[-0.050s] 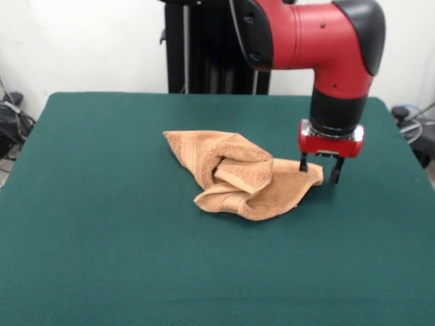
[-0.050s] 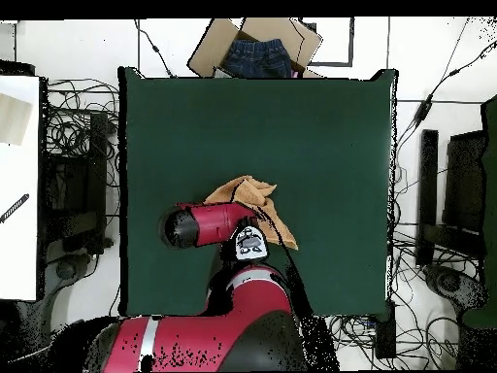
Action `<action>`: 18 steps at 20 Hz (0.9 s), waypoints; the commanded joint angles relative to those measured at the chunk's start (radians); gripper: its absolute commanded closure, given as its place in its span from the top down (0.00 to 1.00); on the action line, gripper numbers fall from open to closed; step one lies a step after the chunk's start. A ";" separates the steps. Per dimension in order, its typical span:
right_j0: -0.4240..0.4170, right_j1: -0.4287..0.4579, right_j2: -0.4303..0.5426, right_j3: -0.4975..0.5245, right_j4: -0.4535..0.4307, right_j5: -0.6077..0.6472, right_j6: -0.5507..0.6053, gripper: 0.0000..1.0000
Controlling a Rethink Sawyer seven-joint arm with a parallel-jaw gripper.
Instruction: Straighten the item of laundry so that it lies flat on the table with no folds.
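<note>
A white wall (image 1: 88,41) stands behind. The pale floor (image 2: 413,58) carries tangled black cables (image 2: 73,112), and a cardboard box (image 2: 254,44) holds denim.

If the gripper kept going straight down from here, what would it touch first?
Most likely the towel: the gripper points down with fingers astride its right corner. Depth is unclear, so one finger may meet the table instead.

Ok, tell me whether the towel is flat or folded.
Folded: the towel is bunched on the table, layers overlapping, a rolled fold at its middle.
</note>
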 commanded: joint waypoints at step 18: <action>-0.047 0.110 0.004 -0.093 0.069 -0.057 0.130 1.00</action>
